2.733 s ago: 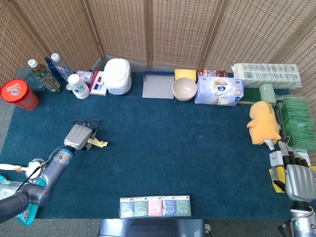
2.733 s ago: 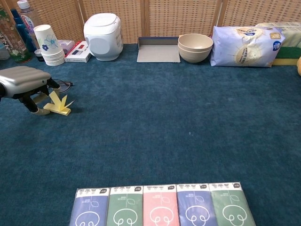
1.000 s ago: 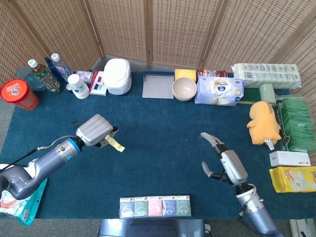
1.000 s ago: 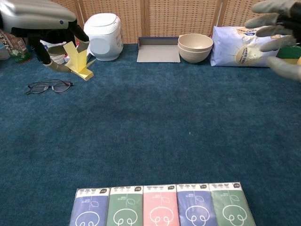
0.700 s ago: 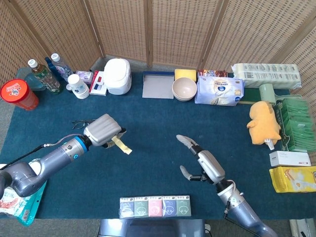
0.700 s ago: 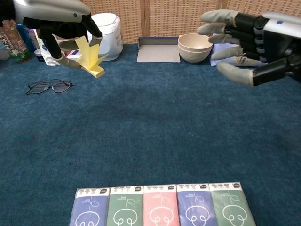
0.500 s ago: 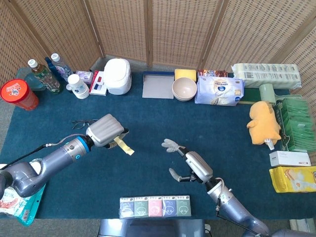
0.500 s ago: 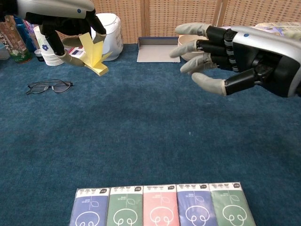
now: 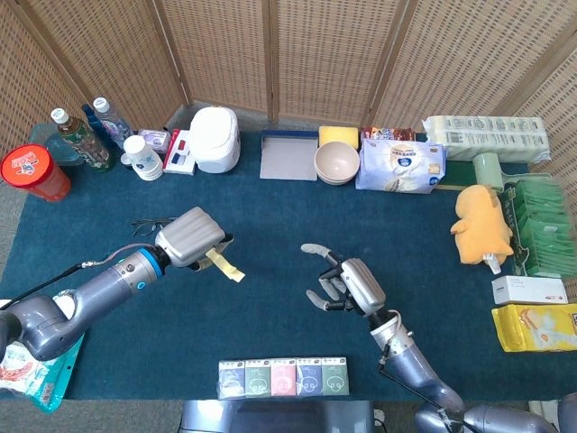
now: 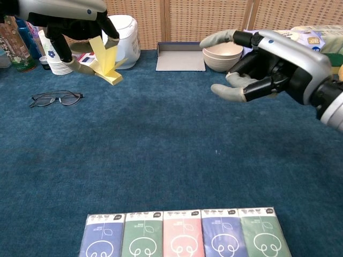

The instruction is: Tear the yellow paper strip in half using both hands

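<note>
Yellow paper strip (image 9: 224, 265), head view: a narrow flat band held above the dark blue carpet-like table cover (image 9: 270, 216), its long axis running diagonally from the upper left, where it is gripped, down to a free end at the lower right. The silver-shelled left hand (image 9: 190, 238) pinches the strip's upper end under its fingers. The right hand (image 9: 347, 281), grey with dark segmented fingers, hovers to the right of the strip, well apart from it, fingers spread and holding nothing. Thin black-framed glasses (image 9: 147, 225) lie on the cover just beside the left hand's wrist. A row of five pastel packets (image 9: 284, 376) sits at the near edge.

Chest view: the yellow paper strip (image 10: 107, 64) appears folded, with a longer limb pointing up toward the left hand (image 10: 64, 19) and shorter limbs fanning right and down; the hand's pale fingertips grasp its lower left part. The right hand (image 10: 262, 61) reaches in from the right, palm turned toward the strip, pale fingertips (image 10: 222, 91) apart, empty. Behind stand a white rounded rice cooker (image 10: 118, 33), a flat grey tray (image 10: 180, 56) and stacked beige bowls (image 10: 222, 53), against a woven wicker screen (image 10: 209, 19).
</note>
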Robot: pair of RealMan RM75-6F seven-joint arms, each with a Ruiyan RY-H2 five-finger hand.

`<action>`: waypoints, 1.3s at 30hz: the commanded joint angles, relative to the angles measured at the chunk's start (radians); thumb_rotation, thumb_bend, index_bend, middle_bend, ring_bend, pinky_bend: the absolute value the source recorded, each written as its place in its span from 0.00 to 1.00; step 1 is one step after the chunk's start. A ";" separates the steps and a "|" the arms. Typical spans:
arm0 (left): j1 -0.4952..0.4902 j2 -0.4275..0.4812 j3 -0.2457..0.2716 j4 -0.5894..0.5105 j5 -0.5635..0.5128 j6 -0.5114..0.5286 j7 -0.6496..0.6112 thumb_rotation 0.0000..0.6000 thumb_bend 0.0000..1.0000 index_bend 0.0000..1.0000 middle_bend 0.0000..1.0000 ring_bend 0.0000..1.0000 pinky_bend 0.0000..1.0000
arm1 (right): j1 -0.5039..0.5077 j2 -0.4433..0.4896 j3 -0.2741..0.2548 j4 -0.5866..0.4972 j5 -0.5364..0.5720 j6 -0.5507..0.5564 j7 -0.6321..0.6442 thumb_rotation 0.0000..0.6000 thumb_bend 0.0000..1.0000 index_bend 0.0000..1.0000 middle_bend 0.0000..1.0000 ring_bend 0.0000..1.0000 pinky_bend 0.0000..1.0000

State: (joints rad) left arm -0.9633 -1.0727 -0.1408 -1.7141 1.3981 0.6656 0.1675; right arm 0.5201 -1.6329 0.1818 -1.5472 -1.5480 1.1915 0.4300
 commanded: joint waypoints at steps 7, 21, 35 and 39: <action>-0.020 -0.026 0.001 0.006 -0.016 -0.010 0.005 1.00 0.35 0.65 0.81 0.89 0.97 | 0.039 -0.034 0.009 -0.007 0.047 -0.048 0.023 1.00 0.33 0.31 1.00 1.00 1.00; -0.041 -0.069 0.010 0.011 -0.024 -0.010 0.027 1.00 0.35 0.65 0.81 0.89 0.97 | 0.108 -0.019 0.030 -0.068 0.099 -0.147 -0.011 1.00 0.33 0.29 0.99 1.00 1.00; -0.055 -0.113 0.022 0.021 -0.016 -0.001 0.038 1.00 0.35 0.65 0.81 0.89 0.97 | 0.150 -0.019 0.047 -0.088 0.155 -0.201 -0.041 1.00 0.33 0.28 0.98 1.00 1.00; -0.058 -0.125 0.023 0.028 -0.017 0.003 0.042 1.00 0.35 0.65 0.81 0.89 0.97 | 0.161 -0.018 0.051 -0.097 0.163 -0.210 -0.045 1.00 0.33 0.28 0.98 1.00 1.00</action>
State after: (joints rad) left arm -1.0209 -1.1965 -0.1175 -1.6870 1.3816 0.6680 0.2092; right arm 0.6794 -1.6513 0.2318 -1.6431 -1.3864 0.9828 0.3854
